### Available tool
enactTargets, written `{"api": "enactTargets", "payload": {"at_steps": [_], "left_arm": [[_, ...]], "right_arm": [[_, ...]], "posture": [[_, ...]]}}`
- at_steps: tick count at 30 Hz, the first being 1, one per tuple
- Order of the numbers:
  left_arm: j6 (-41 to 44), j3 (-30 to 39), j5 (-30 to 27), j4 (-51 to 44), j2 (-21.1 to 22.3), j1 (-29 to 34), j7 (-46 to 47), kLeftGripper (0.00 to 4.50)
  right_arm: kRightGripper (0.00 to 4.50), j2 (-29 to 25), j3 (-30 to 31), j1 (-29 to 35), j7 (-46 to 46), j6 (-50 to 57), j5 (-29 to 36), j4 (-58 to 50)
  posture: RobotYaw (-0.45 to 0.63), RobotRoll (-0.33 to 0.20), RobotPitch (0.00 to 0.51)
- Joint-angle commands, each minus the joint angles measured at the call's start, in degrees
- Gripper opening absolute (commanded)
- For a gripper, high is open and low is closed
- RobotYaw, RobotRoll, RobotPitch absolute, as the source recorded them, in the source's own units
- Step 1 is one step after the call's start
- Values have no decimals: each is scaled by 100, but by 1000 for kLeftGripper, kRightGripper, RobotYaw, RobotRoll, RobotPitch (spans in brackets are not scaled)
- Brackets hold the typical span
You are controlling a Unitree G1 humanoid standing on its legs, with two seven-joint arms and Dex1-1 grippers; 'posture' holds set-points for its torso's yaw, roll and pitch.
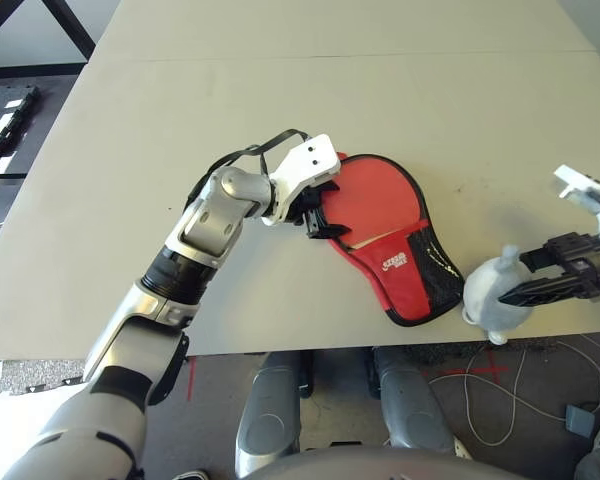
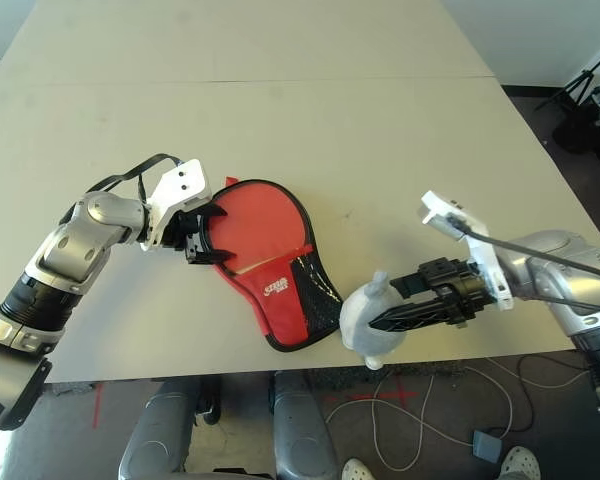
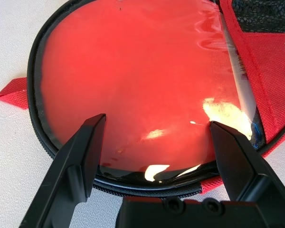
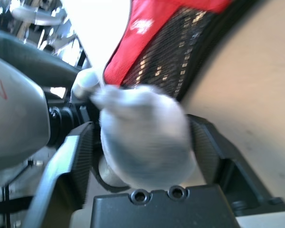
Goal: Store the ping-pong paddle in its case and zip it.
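Case lies flat on the pale surface, its rounded end away from the robot and its pocket end near the front edge, turned a little toward the robot's right. Inside it is the ping-pong paddle, its round red face showing through a glossy clear window, with a strip of pale wood at the border of the red panel. That panel carries a white logo, with a black mesh pocket next to it. Black edging runs around the outline, and a small red fabric tab sticks out at the rounded end. How far the zipper is drawn I cannot tell. The left hand is at the case's left side, fingers spread wide, both tips over the red face just inside the edging, with nothing pinched between them. The right hand is by the pocket end, its fingers also spread, one on either side of a small white-grey pouch. The pouch is blurred in the right wrist view, and whether either finger touches it I cannot tell. It sits close beside the mesh corner of the case, near the surface's front edge.
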Motion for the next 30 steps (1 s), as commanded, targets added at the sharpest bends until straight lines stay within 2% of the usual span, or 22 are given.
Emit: {"api": "enactTargets", "payload": {"at_steps": [1,3,8,11,14,20,24,30], "left_arm": [[289,-186,-24,-86,136,315,-79,4500],[466,33,-215,-334,189,321,-96,4500],[1024,942,-992,-922,307,279,-19,4500],[1353,1776,-1479,-1048,329,176,317,4500],[1362,2400,-1724,-948,259,143,769,4500],[908,3597,-1848,-560,295,402,1888,4500],[233,4205,-1774,-286,290,770,2529,4500],[-775,4696,-1657,256,131,1174,3497,4500]], "right_arm": [[4481,137,-163,-271,35,51,-19,869],[4481,428,-381,-574,0,133,-134,1513],[4481,1286,-1380,-1256,-753,76,-174,2744],[4481,1884,-2065,-1539,-1751,-683,-341,3236],[4481,2248,-2474,-1620,-2358,-1367,-563,3447],[4481,2827,-3137,-1598,-3449,-2771,-892,3634],[4481,3067,-3444,-1587,-3976,-3615,-1068,3703],[4481,3166,-3621,-1770,-4944,-4628,-1492,4284]], "posture": [[-63,0,302],[-62,0,302],[-56,0,300],[-48,0,293],[-38,0,288],[-18,0,283],[-9,0,284],[-6,0,289]]}}
